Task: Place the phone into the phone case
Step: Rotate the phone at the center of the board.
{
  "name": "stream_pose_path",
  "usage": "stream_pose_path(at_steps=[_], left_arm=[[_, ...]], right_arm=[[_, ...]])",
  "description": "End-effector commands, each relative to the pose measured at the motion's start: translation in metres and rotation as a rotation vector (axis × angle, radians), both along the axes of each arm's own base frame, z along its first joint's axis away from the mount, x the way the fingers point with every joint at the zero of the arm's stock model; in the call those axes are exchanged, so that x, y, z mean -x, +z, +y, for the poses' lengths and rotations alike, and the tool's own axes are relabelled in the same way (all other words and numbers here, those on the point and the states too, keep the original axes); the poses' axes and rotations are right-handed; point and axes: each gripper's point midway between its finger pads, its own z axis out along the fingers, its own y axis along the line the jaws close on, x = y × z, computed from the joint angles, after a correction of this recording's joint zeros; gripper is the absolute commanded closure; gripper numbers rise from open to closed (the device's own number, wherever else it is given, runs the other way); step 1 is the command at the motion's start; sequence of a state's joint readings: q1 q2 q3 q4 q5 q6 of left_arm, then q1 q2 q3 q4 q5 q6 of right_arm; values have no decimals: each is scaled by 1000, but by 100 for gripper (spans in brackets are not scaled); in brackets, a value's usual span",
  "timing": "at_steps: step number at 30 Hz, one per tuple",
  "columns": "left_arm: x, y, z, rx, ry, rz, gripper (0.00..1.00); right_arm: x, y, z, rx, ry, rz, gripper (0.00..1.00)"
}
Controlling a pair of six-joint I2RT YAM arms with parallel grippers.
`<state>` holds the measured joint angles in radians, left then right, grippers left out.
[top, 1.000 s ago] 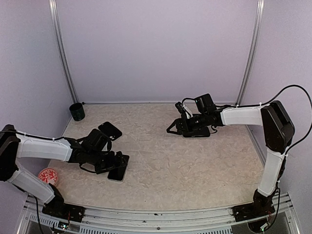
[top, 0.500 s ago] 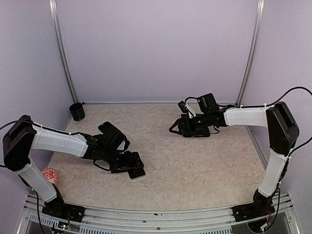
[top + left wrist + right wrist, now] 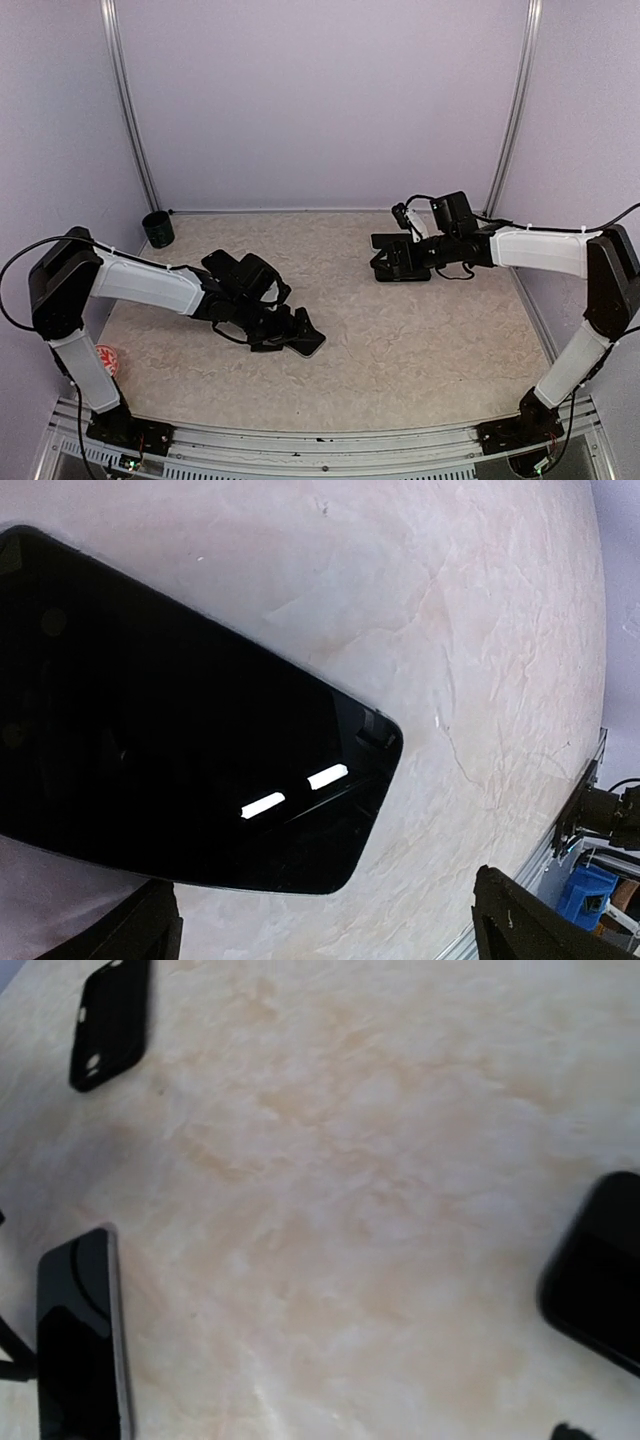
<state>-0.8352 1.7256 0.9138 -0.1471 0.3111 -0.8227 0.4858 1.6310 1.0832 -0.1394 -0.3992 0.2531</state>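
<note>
The black phone (image 3: 308, 344) lies flat on the table, left of centre. It takes up the left part of the left wrist view (image 3: 170, 740), screen up and glossy. My left gripper (image 3: 288, 326) is open right behind it, with one finger (image 3: 140, 930) at the phone's edge and the other (image 3: 530, 920) far to the side. The empty black phone case (image 3: 226, 266) lies behind the left arm. My right gripper (image 3: 385, 256) hovers low at the right back and looks open and empty. Its view shows the phone (image 3: 80, 1350) and the case (image 3: 110, 1020).
A flat black object (image 3: 405, 273) lies under the right gripper; a dark shape (image 3: 600, 1270) shows at the right of its view. A black cup (image 3: 157, 228) stands at the back left corner. A red and white disc (image 3: 98, 360) lies near the left arm's base.
My left gripper has slid to the right toward the table's centre, and the phone has moved with it. My right gripper has drawn back a little to the right.
</note>
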Motion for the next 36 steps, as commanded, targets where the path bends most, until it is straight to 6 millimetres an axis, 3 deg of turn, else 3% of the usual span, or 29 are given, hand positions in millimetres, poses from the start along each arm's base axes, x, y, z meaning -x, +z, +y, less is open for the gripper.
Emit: stream_pose_path(at_steps=[1, 10, 15, 21, 25, 31, 36], left_arm=[[-11, 3, -21, 42, -15, -20, 1], [-37, 16, -53, 108, -19, -56, 1], [-43, 31, -55, 147, -17, -78, 1], [-51, 56, -29, 170, 38, -131, 1], [-60, 84, -4, 186, 94, -199, 1], [-83, 93, 50, 133, 248, -237, 1], [-93, 102, 76, 133, 314, -267, 1]], right_arm=[[2, 3, -18, 30, -40, -49, 0], [16, 1, -18, 22, 32, -126, 0], [23, 2, -8, -25, 106, -167, 0], [28, 3, 2, -63, 174, -229, 0], [33, 5, 15, -84, 236, -264, 0], [35, 2, 37, -42, 310, -327, 0], [29, -7, 51, 12, 346, -373, 0]])
